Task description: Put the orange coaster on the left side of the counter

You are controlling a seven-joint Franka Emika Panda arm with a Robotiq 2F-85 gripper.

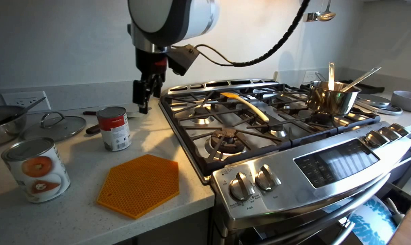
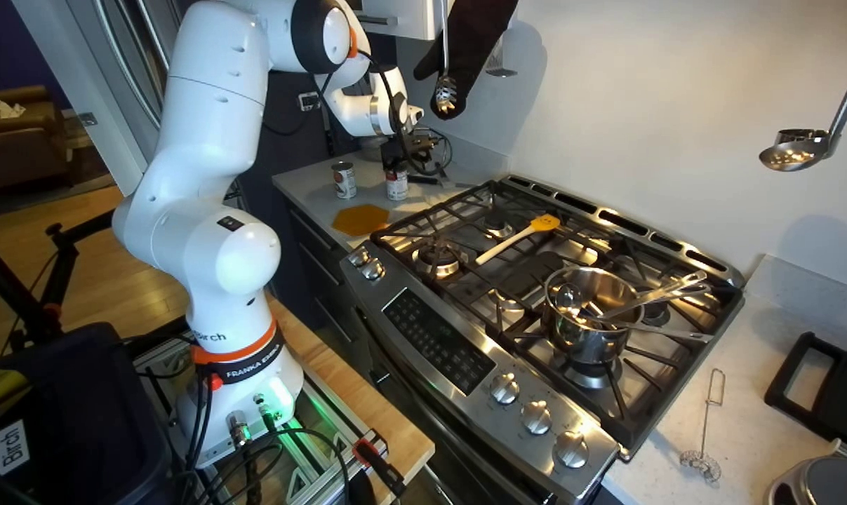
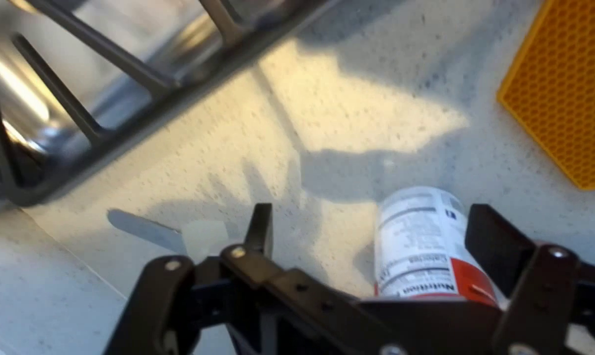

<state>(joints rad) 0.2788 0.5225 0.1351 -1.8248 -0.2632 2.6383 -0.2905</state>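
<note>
Upper right of your wrist view: orange coaster outside the jaws

Your gripper stands with its jaws wide, a fingertip on either side of the gap in the lower half of the wrist frame. You see the orange coaster above and to the right of both fingertips, cut off by the right edge. Through the gap shows the red-labelled can; in an exterior view it stands apart from the gripper, to the lower left. In both exterior views the orange coaster lies flat on the counter, near the gas stove and lower in the frame than your jaws, well apart from them. In an exterior view you find it at lower centre-left, near the front edge, with the white-labelled can to its left.
</note>
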